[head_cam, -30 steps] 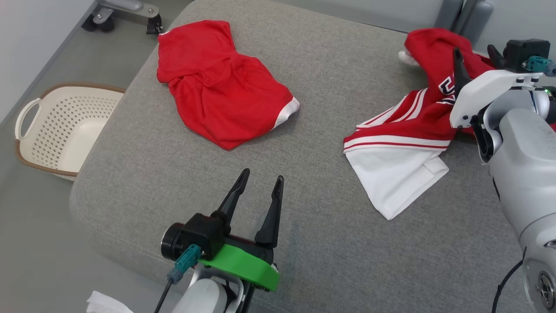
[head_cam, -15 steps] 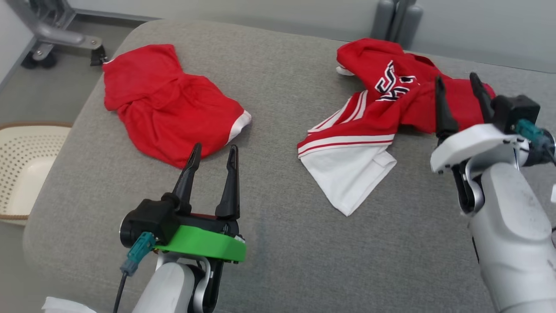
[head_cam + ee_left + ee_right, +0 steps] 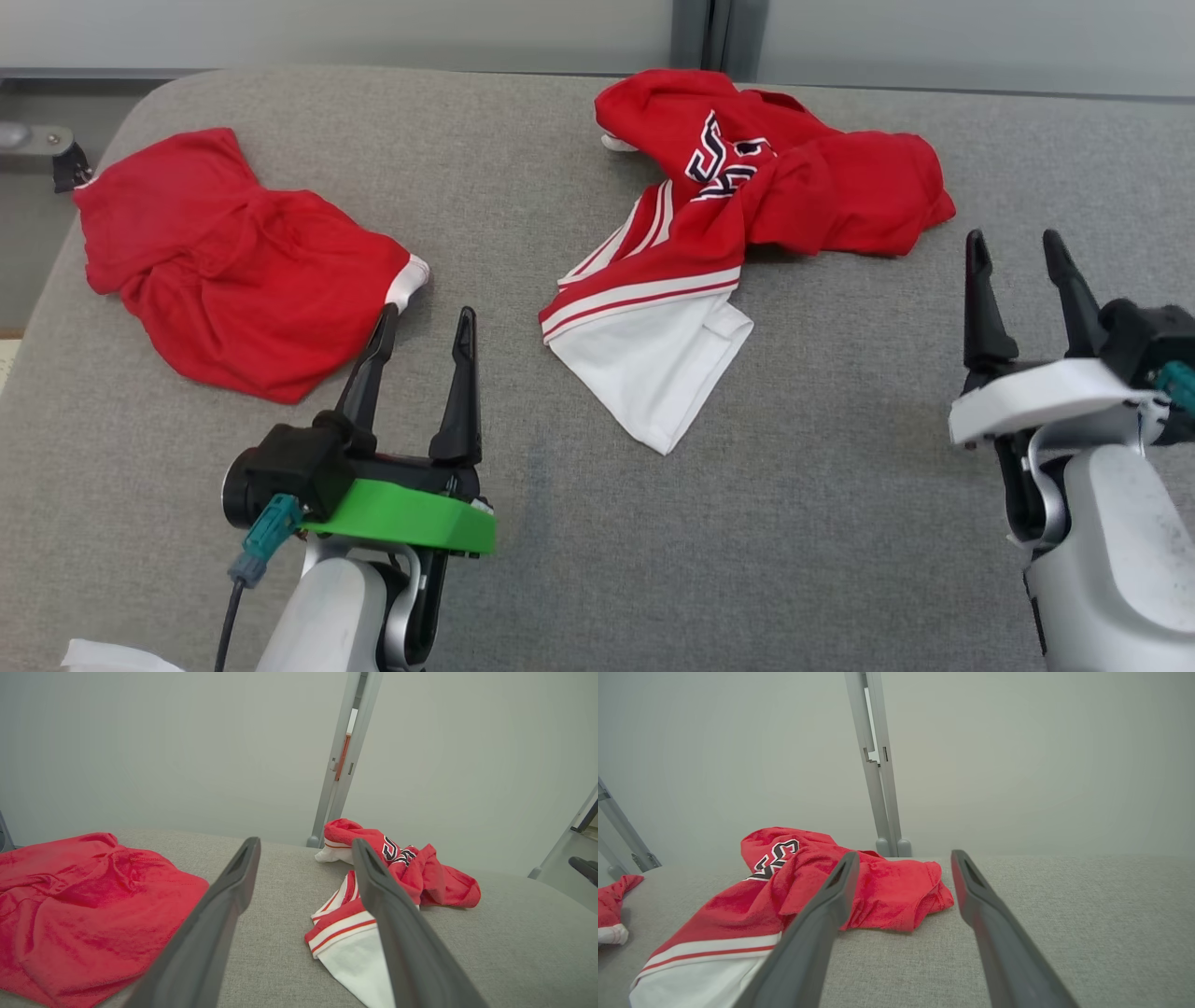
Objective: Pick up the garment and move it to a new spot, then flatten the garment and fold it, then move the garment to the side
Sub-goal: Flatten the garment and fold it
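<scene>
A crumpled red and white jersey [image 3: 738,196] with dark lettering lies at the back middle of the grey cushion [image 3: 822,523]; its white panel [image 3: 653,364] points toward me. The same jersey [image 3: 373,891] shows in the left wrist view and in the right wrist view [image 3: 859,891]. A plain red garment [image 3: 233,271] lies bunched at the left. My left gripper [image 3: 425,317] is open and empty, just right of that red garment. My right gripper [image 3: 1016,245] hovers open and empty to the right of the jersey.
A pale wall and a grey upright post [image 3: 714,37] stand behind the cushion. A castor of a metal frame [image 3: 65,168] sits off the cushion's back left corner. A white scrap [image 3: 112,658] shows at the bottom left.
The head camera has swung right, so the basket left the picture and the scene slid left. My right gripper has drawn back off the jersey and now stands beside it.
</scene>
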